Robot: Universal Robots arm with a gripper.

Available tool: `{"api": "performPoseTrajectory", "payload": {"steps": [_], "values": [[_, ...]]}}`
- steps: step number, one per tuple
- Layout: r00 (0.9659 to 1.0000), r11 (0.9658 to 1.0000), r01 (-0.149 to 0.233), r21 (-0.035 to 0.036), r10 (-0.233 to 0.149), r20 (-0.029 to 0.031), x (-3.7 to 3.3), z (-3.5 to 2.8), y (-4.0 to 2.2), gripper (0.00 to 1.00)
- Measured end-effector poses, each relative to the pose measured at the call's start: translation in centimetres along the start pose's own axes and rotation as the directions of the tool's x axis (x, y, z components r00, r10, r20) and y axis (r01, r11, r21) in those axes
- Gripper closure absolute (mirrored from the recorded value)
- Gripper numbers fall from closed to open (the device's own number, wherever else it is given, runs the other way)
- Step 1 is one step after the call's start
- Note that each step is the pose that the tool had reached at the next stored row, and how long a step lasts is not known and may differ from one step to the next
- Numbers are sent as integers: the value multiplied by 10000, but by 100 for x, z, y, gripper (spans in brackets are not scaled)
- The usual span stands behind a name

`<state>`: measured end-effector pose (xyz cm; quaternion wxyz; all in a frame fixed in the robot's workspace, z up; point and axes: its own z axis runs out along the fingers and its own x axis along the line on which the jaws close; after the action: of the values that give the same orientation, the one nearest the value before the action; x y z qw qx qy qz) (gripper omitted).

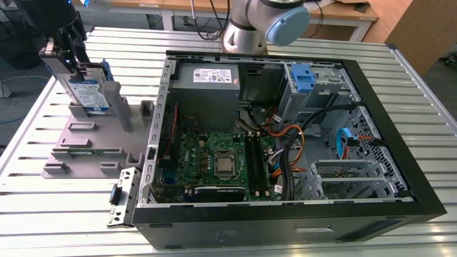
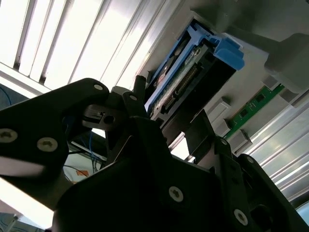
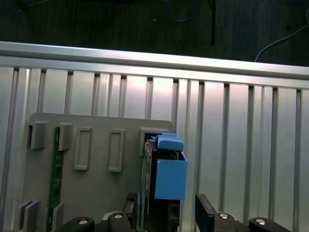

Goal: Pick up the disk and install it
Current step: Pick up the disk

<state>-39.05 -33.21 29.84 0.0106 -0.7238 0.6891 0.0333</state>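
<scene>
The disk (image 1: 91,92) stands on edge in a slot of the grey holder (image 1: 93,144), on the exterior view's left. It is silver with a white-and-blue label and blue side rails. My gripper (image 1: 69,56) hangs right over its upper end. In the first wrist view the disk (image 3: 169,174) sits between my gripper (image 3: 166,208), with one dark finger on each side and a thin gap on the far side. The second wrist view has the disk (image 2: 183,77) running up from my gripper (image 2: 171,104). The jaws look open around it.
An open computer case (image 1: 400,214) lies on the slatted metal table (image 1: 57,225) beside the holder. Inside are a grey power supply box (image 1: 207,77), a blue latch (image 1: 303,77) at the drive bay, a motherboard (image 1: 214,160) and cables. A green circuit board (image 3: 55,179) rests in the holder.
</scene>
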Motion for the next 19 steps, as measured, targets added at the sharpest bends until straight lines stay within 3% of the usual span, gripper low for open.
{"api": "performPoseTrajectory", "payload": {"steps": [9,10,19], "values": [[10000,10000,1,0,-1,0,1,1,0,42],[10000,10000,1,1,-1,0,1,1,0,49],[10000,10000,3,0,-3,-1,9,0,1,49]]}}
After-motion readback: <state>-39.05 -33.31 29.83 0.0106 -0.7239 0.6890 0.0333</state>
